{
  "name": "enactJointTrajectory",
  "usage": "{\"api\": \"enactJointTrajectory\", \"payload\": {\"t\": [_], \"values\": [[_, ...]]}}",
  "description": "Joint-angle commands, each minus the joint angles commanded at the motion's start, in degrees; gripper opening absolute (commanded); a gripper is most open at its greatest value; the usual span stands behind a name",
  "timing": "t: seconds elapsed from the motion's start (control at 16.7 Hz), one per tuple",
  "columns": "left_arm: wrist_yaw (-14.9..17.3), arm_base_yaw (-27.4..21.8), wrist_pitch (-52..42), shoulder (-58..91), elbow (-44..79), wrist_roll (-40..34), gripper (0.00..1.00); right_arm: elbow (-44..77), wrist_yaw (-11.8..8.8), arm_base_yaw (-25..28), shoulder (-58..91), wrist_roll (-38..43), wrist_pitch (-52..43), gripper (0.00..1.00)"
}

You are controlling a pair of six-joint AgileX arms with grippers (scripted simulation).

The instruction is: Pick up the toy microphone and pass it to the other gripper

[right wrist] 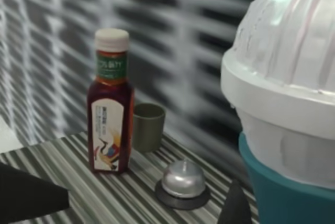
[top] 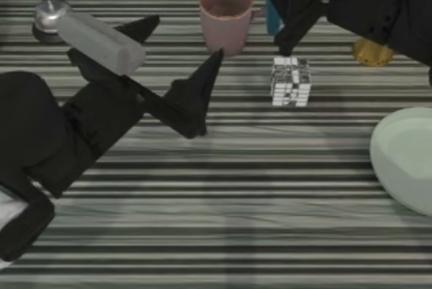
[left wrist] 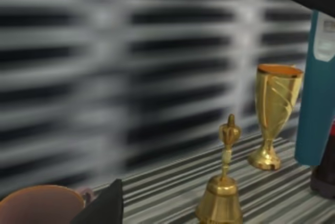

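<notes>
**A:** What is the toy microphone (right wrist: pixel 285 103) made of, by the look of it?

**B:** A smooth teal-blue handle under a domed, ribbed white head with a thick white collar. The right wrist view has it so near that the head is cut off at the edge. In the left wrist view only the handle shows, with part of a pale strip on it, standing upright on the striped table (top: pixel 223 221).

**A:** And who has it?

**B:** Neither gripper yet; the right gripper (top: pixel 287 29) is only near it, at the far side of the table just right of the pink mug (top: pixel 226 17). Its dark body hides nearly all of the microphone from above; a sliver of teal shows. The jaws are open, with the handle not between them.

**A:** The left gripper (top: pixel 182 56)?

**B:** Matte black, tapered to points, spread wide with nothing between, aimed toward the mug.

**A:** Anything else?

**B:** A shiny gold bell (left wrist: pixel 222 192) with a figurine handle, a gold goblet (left wrist: pixel 275 114), a silvery cube (top: pixel 291 81), a chrome desk bell (right wrist: pixel 182 182), a sauce bottle (right wrist: pixel 110 103), an olive cup (right wrist: pixel 148 127), and a pale green bowl (top: pixel 405 157) cut off at the right.
</notes>
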Motion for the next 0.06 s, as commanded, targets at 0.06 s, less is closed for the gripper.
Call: {"api": "enactJointTrajectory", "payload": {"t": [0.06], "values": [[0.06, 0.08, 0.02, -0.31, -0.31, -0.01, 1.0, -0.13, -0.13, -0.16, -0.12, -0.03, -0.01, 0.0]]}}
